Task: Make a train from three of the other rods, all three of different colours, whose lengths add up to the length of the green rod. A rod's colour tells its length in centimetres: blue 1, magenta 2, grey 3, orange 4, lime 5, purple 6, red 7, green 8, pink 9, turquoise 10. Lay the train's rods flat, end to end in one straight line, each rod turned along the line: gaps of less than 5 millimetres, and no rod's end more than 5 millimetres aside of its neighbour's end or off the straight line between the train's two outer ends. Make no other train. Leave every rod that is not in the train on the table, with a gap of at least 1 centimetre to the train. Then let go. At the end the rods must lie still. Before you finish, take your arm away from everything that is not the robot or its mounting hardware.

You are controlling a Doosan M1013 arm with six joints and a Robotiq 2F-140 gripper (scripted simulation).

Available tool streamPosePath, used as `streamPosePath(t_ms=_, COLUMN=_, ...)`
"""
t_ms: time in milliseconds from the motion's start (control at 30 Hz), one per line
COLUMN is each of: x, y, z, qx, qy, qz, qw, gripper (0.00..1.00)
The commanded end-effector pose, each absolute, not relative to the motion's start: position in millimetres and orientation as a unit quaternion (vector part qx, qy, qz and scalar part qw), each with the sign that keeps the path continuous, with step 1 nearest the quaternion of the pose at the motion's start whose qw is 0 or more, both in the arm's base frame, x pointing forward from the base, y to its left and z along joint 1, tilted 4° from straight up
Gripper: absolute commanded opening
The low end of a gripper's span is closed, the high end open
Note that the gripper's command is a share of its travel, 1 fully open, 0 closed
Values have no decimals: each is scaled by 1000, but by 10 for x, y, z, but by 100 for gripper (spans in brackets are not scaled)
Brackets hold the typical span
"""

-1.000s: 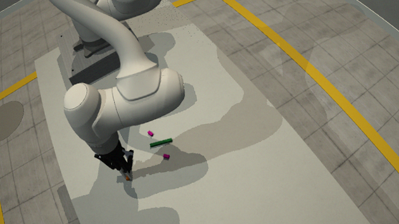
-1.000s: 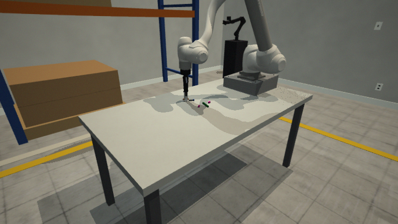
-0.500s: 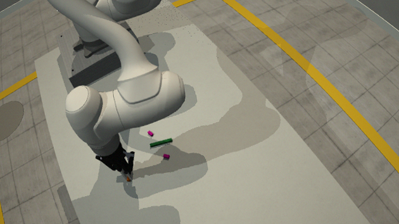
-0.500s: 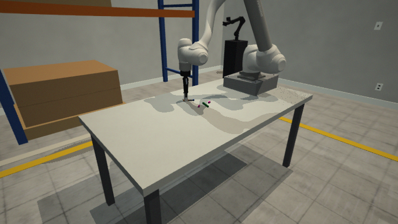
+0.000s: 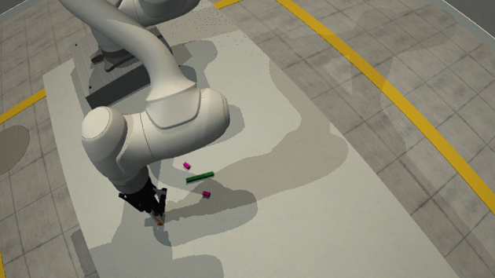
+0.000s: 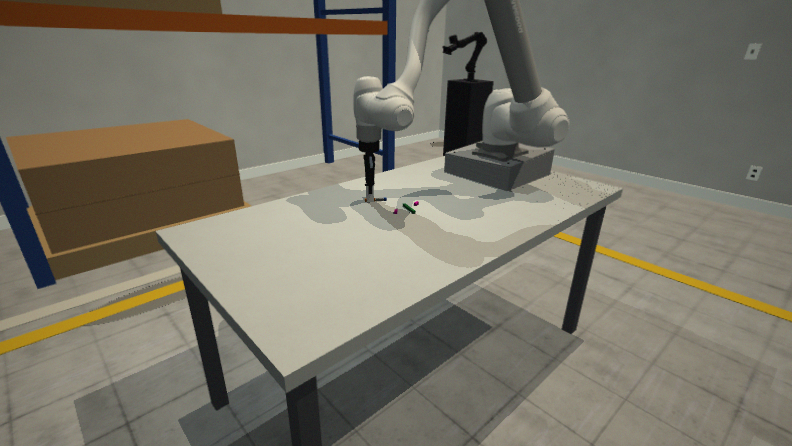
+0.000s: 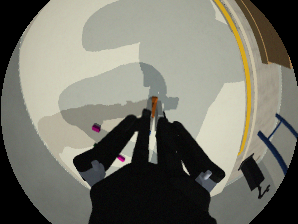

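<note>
A pale rectangular table (image 6: 343, 288) on dark legs stands on a tiled floor marked with yellow tape (image 5: 423, 120), near a blue shelf frame (image 6: 323, 83) and stacked brown cardboard boxes (image 6: 127, 177). Two short magenta rods (image 5: 186, 165) (image 5: 206, 194) flank the flat green rod (image 5: 199, 177). Beside them, the black gripper (image 5: 159, 220), lowered to the tabletop, grips a small orange rod (image 7: 154, 104).

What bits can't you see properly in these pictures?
1. Orange rod: in the wrist and top views only its tip shows, because the pincer covers the rest.
2. Blue speck by the pincer: in the exterior view it is too small to judge.
3. Table under the arm: hidden in the top view.
</note>
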State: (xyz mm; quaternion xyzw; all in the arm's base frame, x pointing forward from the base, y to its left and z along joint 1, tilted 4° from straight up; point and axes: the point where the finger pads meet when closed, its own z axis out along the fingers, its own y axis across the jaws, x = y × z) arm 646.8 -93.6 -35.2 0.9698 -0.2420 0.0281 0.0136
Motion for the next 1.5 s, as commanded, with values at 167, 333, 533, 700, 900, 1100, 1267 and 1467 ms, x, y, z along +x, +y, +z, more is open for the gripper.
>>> streamPosePath(t_ms=167, x=6468, y=-935, z=-350, qx=970, qy=-242, qz=28, qw=13, gripper=3)
streamPosePath(t_ms=333, x=6468, y=-935, z=-350, qx=970, qy=-242, qz=28, qw=13, gripper=3)
streamPosePath(t_ms=533, x=6468, y=-935, z=-350, qx=970, qy=-242, qz=28, qw=13, gripper=3)
streamPosePath(t_ms=700, x=6468, y=-935, z=-350, qx=970, qy=-242, qz=28, qw=13, gripper=3)
streamPosePath(t_ms=900, x=6468, y=-935, z=-350, qx=970, qy=-242, qz=28, qw=13, gripper=8)
streamPosePath(t_ms=1100, x=6468, y=-935, z=-350, qx=970, qy=-242, qz=28, qw=13, gripper=12)
streamPosePath(t_ms=1267, x=6468, y=-935, z=-350, qx=970, qy=-242, qz=28, qw=13, gripper=15)
streamPosePath(t_ms=1467, x=6468, y=-935, z=-350, qx=970, qy=-242, qz=28, qw=13, gripper=15)
